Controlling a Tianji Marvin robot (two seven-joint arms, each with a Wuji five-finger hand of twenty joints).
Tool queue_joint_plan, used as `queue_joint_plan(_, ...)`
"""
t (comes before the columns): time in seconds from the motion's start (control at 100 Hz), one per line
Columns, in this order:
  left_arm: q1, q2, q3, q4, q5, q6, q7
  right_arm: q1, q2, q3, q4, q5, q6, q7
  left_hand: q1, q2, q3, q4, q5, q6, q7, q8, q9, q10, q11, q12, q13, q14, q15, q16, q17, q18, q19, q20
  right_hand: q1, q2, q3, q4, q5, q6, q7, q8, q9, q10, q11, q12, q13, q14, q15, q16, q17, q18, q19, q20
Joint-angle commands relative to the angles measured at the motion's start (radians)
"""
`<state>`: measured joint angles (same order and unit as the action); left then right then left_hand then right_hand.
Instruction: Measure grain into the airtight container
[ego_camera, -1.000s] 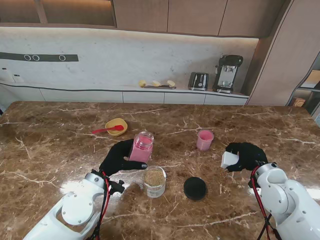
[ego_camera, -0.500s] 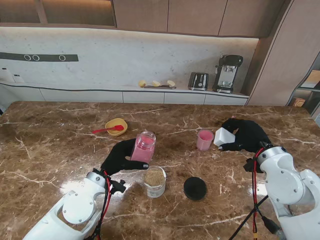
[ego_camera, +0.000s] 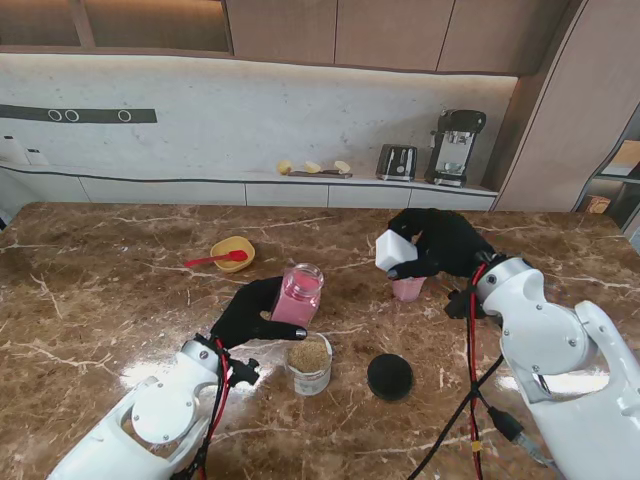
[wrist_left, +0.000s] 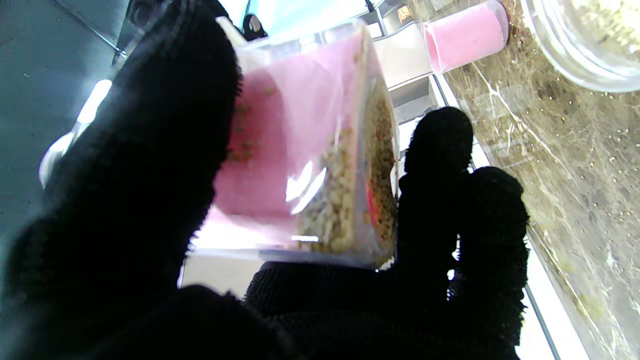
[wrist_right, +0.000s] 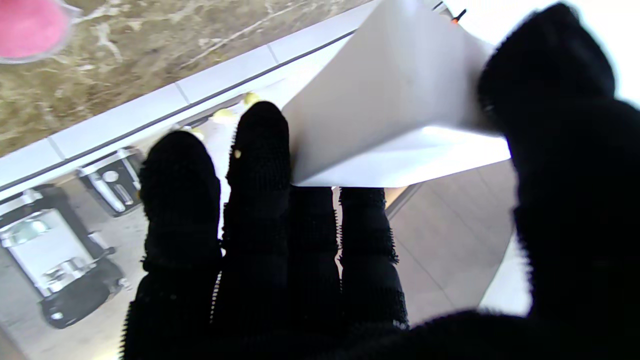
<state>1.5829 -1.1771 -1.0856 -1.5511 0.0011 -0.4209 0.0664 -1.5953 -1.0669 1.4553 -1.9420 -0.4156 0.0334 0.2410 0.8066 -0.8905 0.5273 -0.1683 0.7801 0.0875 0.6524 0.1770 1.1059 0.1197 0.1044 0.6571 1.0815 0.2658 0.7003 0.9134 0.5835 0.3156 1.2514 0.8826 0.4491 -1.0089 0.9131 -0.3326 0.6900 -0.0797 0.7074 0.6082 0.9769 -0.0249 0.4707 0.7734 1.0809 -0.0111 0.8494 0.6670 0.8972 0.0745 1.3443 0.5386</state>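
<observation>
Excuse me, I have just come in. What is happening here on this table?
A two-armed robot is measuring grain. Its left robot hand holds a clear jar with a pink inside, tilted, with some grain in it. In front of it stands an open glass container with grain inside, and its black lid lies beside it. The right robot hand holds a white scoop in the air over a pink cup.

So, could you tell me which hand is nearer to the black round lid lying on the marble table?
Left. The left hand, holding the pink jar, sits left of the lid; the right hand is raised farther away.
</observation>
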Motion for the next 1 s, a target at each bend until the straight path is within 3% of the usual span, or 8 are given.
queue_joint_plan(0.0, 0.001, -0.001, 0.007, -0.006, 0.0, 0.004, -0.004, 0.022, -0.009, -0.026, -0.021, 0.008, 0.002, 0.016, 0.188, 0.313, 0.185, 0.034, 0.186, -0.233, 0.252, 0.024, 0.095, -0.072, 0.097, 0.041, 0.014, -0.052, 0.032, 0.008, -0.019, -0.036, 0.031, 0.033, 0.174, 0.159, 0.125, 0.035, 0.102, -0.108, 0.195, 0.031, 0.108, -0.043, 0.091, 0.077, 0.033, -0.017, -0.01, 0.017, 0.006, 0.001, 0.034, -0.008)
queue_joint_plan(0.26, 0.001, 0.0, 0.013, -0.016, 0.001, 0.011, -0.009, 0.084, -0.009, -0.126, -0.035, 0.045, 0.003, 0.027, 0.19, 0.313, 0.184, 0.035, 0.186, -0.228, 0.25, 0.022, 0.095, -0.07, 0.096, 0.041, 0.015, -0.05, 0.033, 0.009, -0.019, -0.032, 0.031, 0.034, 0.161, 0.163, 0.117, 0.033, 0.091, -0.102, 0.191, 0.03, 0.098, -0.039, 0.085, 0.077, 0.027, -0.014, -0.015, 0.019, 0.002, 0.002, 0.032, -0.008)
queue_joint_plan(0.28, 0.001, 0.0, 0.013, -0.016, 0.001, 0.011, -0.01, 0.088, -0.009, -0.132, -0.036, 0.043, 0.001, 0.027, 0.19, 0.312, 0.184, 0.035, 0.187, -0.226, 0.25, 0.022, 0.095, -0.068, 0.096, 0.041, 0.009, -0.022, 0.03, 0.009, -0.019, -0.032, 0.031, 0.034, 0.16, 0.163, 0.117, 0.032, 0.092, -0.102, 0.191, 0.03, 0.097, -0.039, 0.085, 0.077, 0.027, -0.014, -0.015, 0.019, 0.002, 0.002, 0.032, -0.008)
queue_joint_plan(0.34, 0.0, 0.001, 0.014, -0.015, 0.001, 0.012, -0.011, 0.097, -0.007, -0.149, -0.039, 0.043, -0.004, 0.035, 0.19, 0.313, 0.184, 0.035, 0.186, -0.228, 0.249, 0.022, 0.094, -0.068, 0.096, 0.041, 0.012, -0.049, 0.035, 0.011, -0.019, -0.033, 0.031, 0.034, 0.161, 0.163, 0.118, 0.033, 0.091, -0.103, 0.189, 0.029, 0.097, -0.04, 0.084, 0.077, 0.027, -0.015, -0.015, 0.019, 0.002, 0.002, 0.032, -0.007)
queue_joint_plan(0.36, 0.0, 0.0, 0.015, -0.015, 0.001, 0.012, -0.012, 0.1, -0.007, -0.153, -0.04, 0.043, -0.006, 0.04, 0.19, 0.313, 0.184, 0.035, 0.187, -0.228, 0.25, 0.022, 0.095, -0.068, 0.097, 0.041, 0.013, -0.05, 0.035, 0.011, -0.019, -0.033, 0.031, 0.034, 0.161, 0.163, 0.118, 0.033, 0.091, -0.102, 0.189, 0.029, 0.096, -0.039, 0.084, 0.077, 0.027, -0.015, -0.015, 0.019, 0.001, 0.002, 0.032, -0.007)
queue_joint_plan(0.37, 0.0, 0.0, 0.015, -0.015, 0.001, 0.012, -0.011, 0.101, -0.006, -0.155, -0.04, 0.043, -0.007, 0.042, 0.191, 0.312, 0.184, 0.035, 0.187, -0.228, 0.25, 0.022, 0.096, -0.067, 0.097, 0.041, 0.01, -0.031, 0.034, 0.011, -0.019, -0.033, 0.031, 0.034, 0.16, 0.163, 0.118, 0.033, 0.091, -0.102, 0.189, 0.029, 0.095, -0.039, 0.084, 0.077, 0.027, -0.015, -0.015, 0.019, 0.001, 0.002, 0.031, -0.007)
queue_joint_plan(0.53, 0.0, 0.001, 0.016, -0.014, 0.002, 0.01, -0.012, 0.12, 0.0, -0.185, -0.041, 0.041, -0.023, 0.071, 0.19, 0.313, 0.184, 0.035, 0.186, -0.227, 0.249, 0.022, 0.095, -0.069, 0.096, 0.041, 0.015, -0.05, 0.035, 0.01, -0.019, -0.034, 0.032, 0.035, 0.159, 0.167, 0.119, 0.034, 0.089, -0.1, 0.185, 0.028, 0.092, -0.039, 0.083, 0.077, 0.024, -0.015, -0.017, 0.02, -0.001, 0.002, 0.03, -0.007)
queue_joint_plan(0.99, 0.002, 0.0, 0.017, -0.015, 0.003, 0.009, -0.01, 0.149, 0.013, -0.243, -0.049, -0.046, -0.092, 0.1, 0.189, 0.314, 0.183, 0.035, 0.185, -0.226, 0.249, 0.022, 0.094, -0.068, 0.097, 0.042, 0.016, -0.054, 0.035, 0.009, -0.016, -0.036, 0.033, 0.035, 0.149, 0.17, 0.12, 0.033, 0.089, -0.099, 0.176, 0.028, 0.088, -0.04, 0.083, 0.076, 0.015, -0.016, -0.015, 0.026, -0.005, 0.0, 0.028, -0.004)
